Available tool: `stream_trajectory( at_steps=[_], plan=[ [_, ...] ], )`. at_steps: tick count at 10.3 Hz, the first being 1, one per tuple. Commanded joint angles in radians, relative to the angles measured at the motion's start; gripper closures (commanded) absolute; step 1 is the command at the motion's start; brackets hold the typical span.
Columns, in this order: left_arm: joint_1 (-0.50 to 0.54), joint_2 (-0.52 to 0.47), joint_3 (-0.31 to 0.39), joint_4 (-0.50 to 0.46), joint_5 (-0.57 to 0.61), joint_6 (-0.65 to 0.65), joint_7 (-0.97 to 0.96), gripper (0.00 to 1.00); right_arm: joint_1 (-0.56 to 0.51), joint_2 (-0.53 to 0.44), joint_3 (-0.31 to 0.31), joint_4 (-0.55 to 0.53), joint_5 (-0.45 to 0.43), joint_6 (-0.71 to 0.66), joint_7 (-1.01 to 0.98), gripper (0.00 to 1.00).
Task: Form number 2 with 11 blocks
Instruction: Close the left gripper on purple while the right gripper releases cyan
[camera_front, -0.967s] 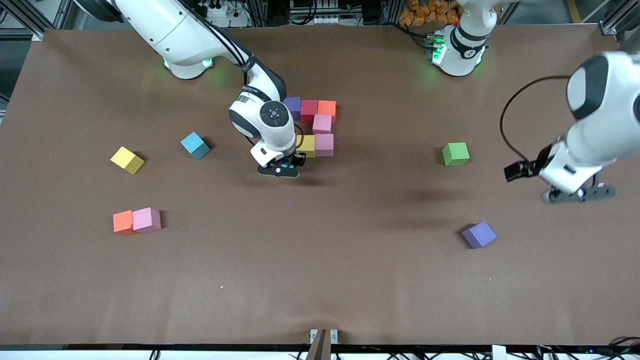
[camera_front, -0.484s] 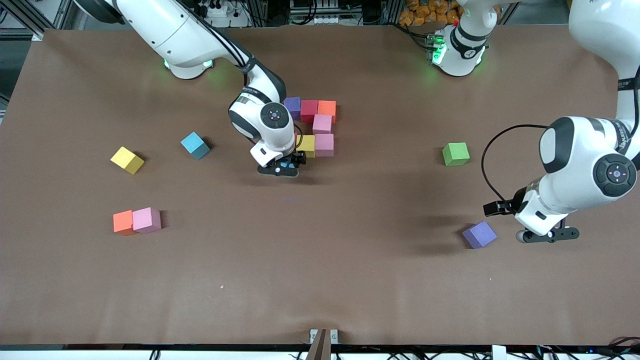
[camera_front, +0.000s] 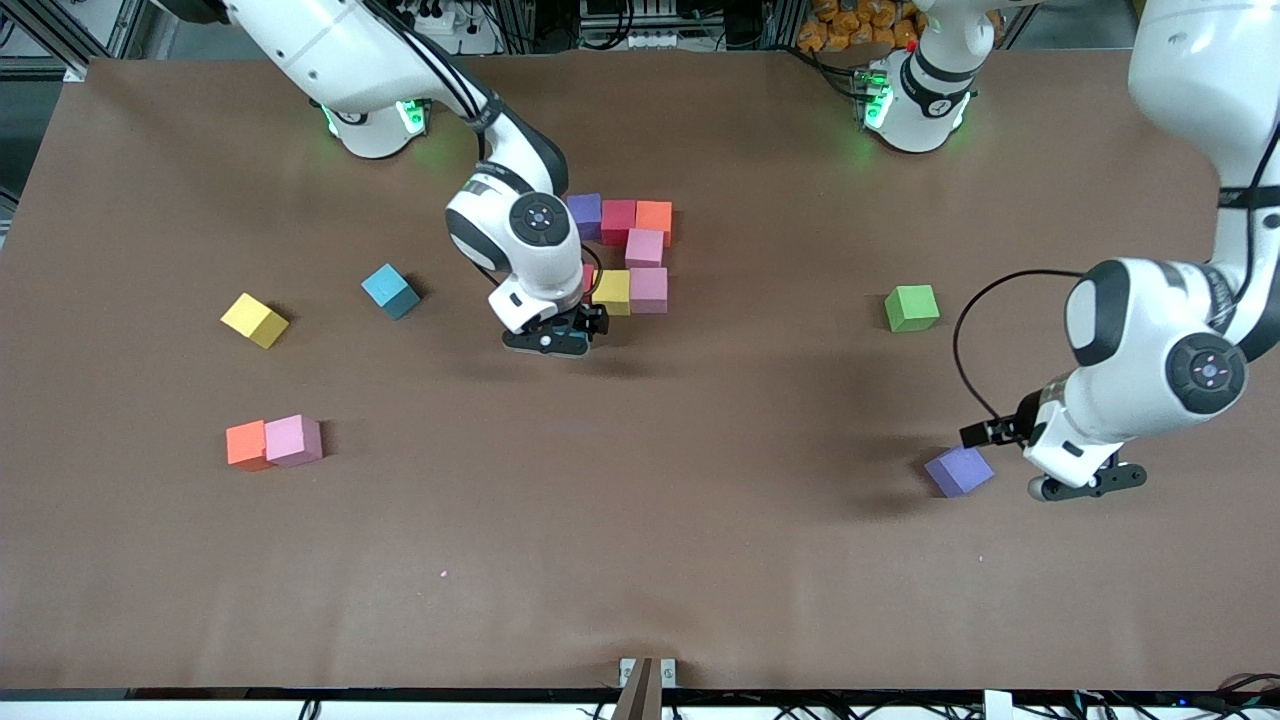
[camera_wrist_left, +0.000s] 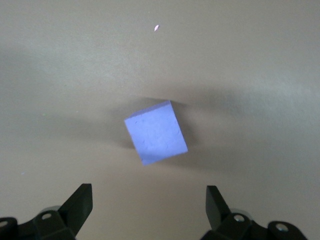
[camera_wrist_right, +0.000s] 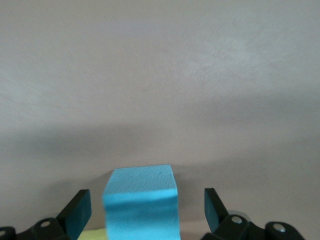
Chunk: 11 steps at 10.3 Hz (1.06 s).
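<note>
Partial number 2 (camera_front: 626, 250) at table centre, step: placing; right gripper (camera_front: 546, 340) fingers apart around a just-set blue block (camera_wrist_right: 141, 202); left gripper (camera_front: 1085, 484) spread beside loose purple block (camera_front: 959, 471), judged next pick.

Brown table (camera_front: 640, 560) scattered with coloured blocks.
A touching cluster of blocks (camera_front: 630, 250) sits mid-table; yellow (camera_front: 254, 320), blue (camera_front: 389, 290) and an orange-pink pair (camera_front: 273, 442) lie toward the right arm's end, green (camera_front: 911, 307) and purple (camera_front: 958, 470) toward the left arm's end.
</note>
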Motion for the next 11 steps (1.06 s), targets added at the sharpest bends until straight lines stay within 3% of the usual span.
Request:
stream_trajectory(
  at_steps=[1, 2, 4, 9, 11],
  plan=[
    [-0.015, 0.048, 0.004, 0.019, 0.037, 0.053, -0.129, 0.00, -0.140, -0.096, 0.086, -0.013, 0.120, -0.098, -0.181, 0.00],
    [-0.021, 0.068, 0.001, 0.019, 0.100, 0.075, -0.201, 0.00, -0.222, -0.104, 0.109, -0.008, 0.119, -0.174, -0.316, 0.00],
    [-0.022, 0.131, 0.001, 0.036, 0.175, 0.130, -0.312, 0.00, -0.332, -0.104, 0.126, -0.004, 0.096, -0.202, -0.542, 0.00],
    [-0.016, 0.180, 0.001, 0.042, 0.177, 0.132, -0.337, 0.00, -0.547, -0.097, 0.117, -0.007, -0.086, -0.198, -1.095, 0.00],
    [-0.018, 0.206, 0.002, 0.048, 0.183, 0.152, -0.336, 0.00, -0.630, -0.077, 0.114, -0.008, -0.138, -0.132, -1.512, 0.00]
  ],
)
